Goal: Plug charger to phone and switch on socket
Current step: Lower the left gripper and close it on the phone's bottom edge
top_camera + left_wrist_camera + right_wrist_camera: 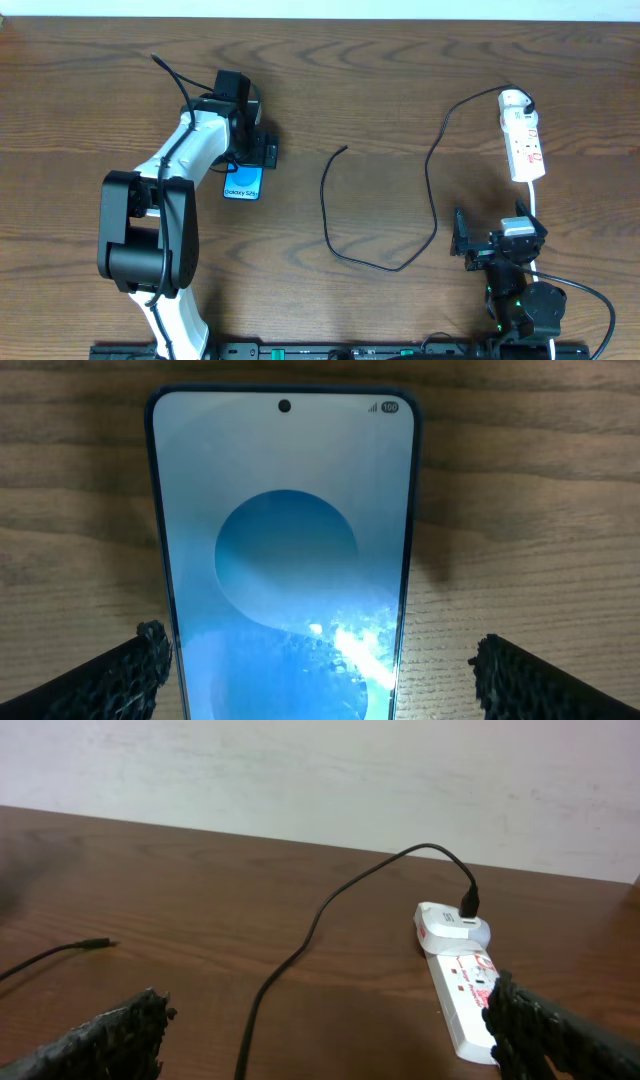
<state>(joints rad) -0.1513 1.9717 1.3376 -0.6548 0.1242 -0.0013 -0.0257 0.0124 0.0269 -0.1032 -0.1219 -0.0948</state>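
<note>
One phone [242, 184]; one charger cable [330, 215] right of phone; one power strip [524, 140] farther right. Left end effector [320, 650] released, astride phone; right end effector [325, 1005] released.

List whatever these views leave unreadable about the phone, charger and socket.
- Phone port: lower end cut off by the bottom edge in left wrist view; too small overhead.
- Socket switch position: too small overhead; a finger of the right claw partly covers it in right wrist view.
- Charger tip shape: too small in both overhead and right wrist views.
</note>
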